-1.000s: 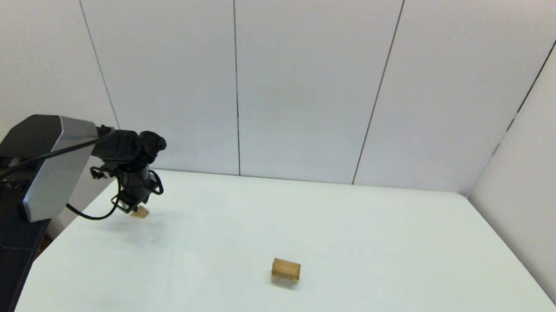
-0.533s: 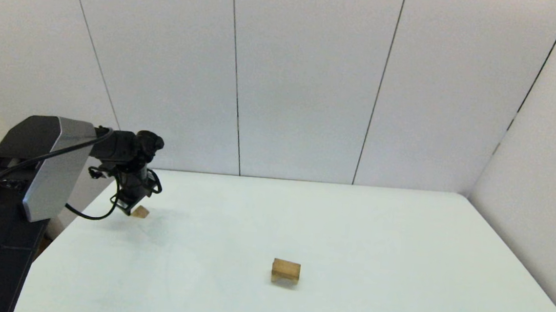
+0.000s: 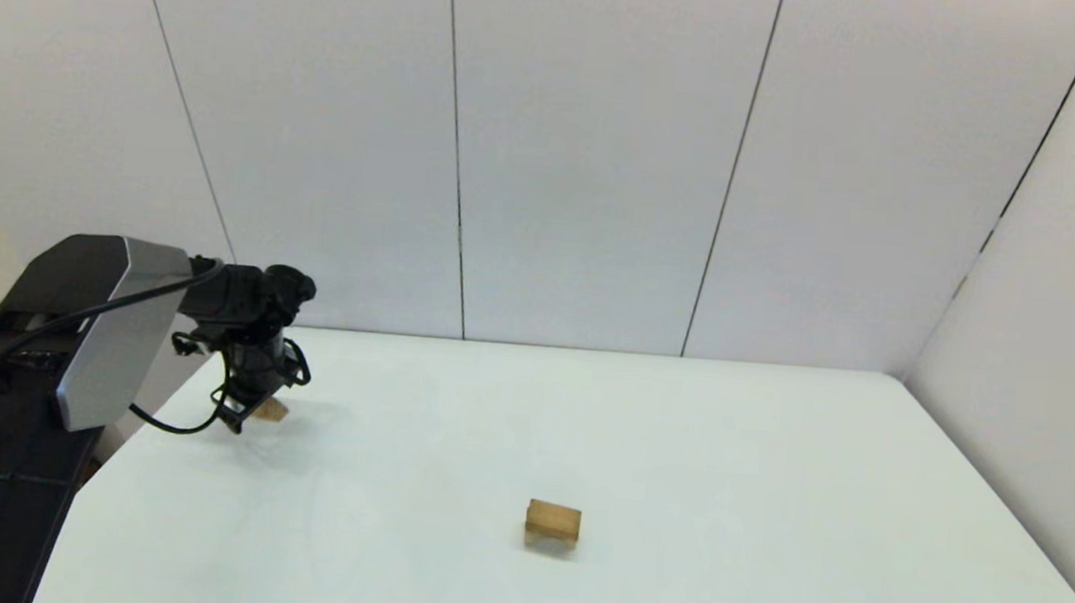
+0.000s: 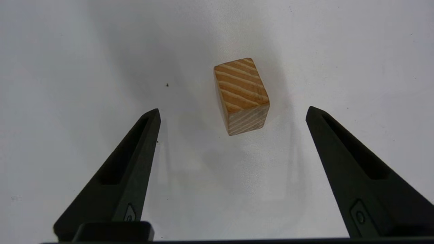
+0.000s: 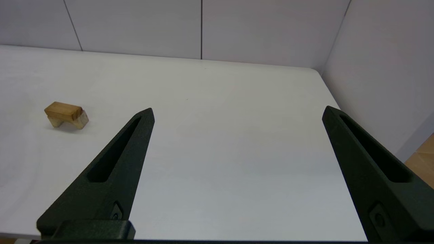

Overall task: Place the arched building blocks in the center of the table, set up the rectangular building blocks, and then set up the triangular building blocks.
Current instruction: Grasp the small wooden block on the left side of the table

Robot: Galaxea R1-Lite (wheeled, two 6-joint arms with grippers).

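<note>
Two wooden blocks are lying on the worktop (image 3: 680, 425). The arched block (image 3: 552, 520) is sitting near centre. The left gripper (image 4: 232, 110) is hovering, jaws apart, over a small block (image 4: 242, 96) near the far-left edge. The right gripper (image 5: 237, 112), jaws apart, is holding nothing.

The arched building block is set on the table (image 3: 725, 466) near its middle, while a smaller block (image 3: 272, 409) is found well apart at the far left edge, beneath the left gripper (image 3: 241, 413).
</note>
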